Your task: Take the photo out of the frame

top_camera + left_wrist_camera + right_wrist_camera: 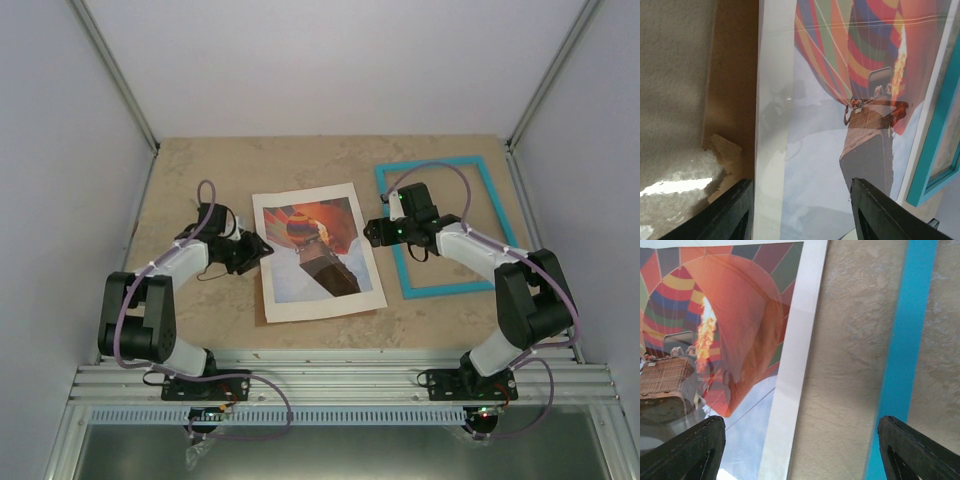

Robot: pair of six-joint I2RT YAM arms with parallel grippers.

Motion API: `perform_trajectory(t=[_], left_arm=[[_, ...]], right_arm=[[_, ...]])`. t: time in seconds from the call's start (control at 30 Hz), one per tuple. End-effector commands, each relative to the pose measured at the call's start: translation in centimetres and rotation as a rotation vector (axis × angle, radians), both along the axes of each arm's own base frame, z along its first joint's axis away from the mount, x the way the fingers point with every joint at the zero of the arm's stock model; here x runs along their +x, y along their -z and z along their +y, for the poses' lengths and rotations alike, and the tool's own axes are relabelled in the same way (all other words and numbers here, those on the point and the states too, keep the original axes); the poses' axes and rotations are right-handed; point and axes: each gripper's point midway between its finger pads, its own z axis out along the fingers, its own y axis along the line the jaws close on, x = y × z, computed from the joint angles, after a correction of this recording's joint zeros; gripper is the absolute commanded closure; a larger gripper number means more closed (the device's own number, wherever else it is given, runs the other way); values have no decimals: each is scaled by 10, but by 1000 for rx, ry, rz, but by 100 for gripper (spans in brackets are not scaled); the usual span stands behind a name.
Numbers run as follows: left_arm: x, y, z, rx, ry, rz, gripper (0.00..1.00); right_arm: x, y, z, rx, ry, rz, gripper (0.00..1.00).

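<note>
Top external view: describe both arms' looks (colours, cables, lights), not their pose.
The left arm and right arm have white shells with black joints and bases. A mauve cable loops along each. Small green lights glow near the right wrist. The left pincer and right pincer are matte black.

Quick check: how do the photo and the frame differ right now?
The photo is a solid printed sheet with a white border; the frame is an open turquoise outline with table showing through. The photo lies centre on a brown board; the frame lies to its right, directly on the table. Both are rectangular, flat and apart.
</note>
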Motion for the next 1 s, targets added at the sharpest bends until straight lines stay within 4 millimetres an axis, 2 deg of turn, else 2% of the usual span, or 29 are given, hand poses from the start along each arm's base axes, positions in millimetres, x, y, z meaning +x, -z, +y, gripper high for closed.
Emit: perform_trajectory(t=[0.0,0.27,0.4,0.77,0.97], left_arm=[[0,-10,-10,-40,11,-19,45],[-11,18,-10,-3,18,44,43],[-12,26,-7,42,20,56,40],[-13,36,-6,120,38,74,34],[-14,39,-7,126,46,79,33]], right_arm=[[-10,0,11,46,-43,13,16],[-29,20,26,92,-102,116,16],[-33,36,24,78,-82,169,16],[-37,63,24,58,-53,249,15],[-41,73,33,45,-72,279,15]])
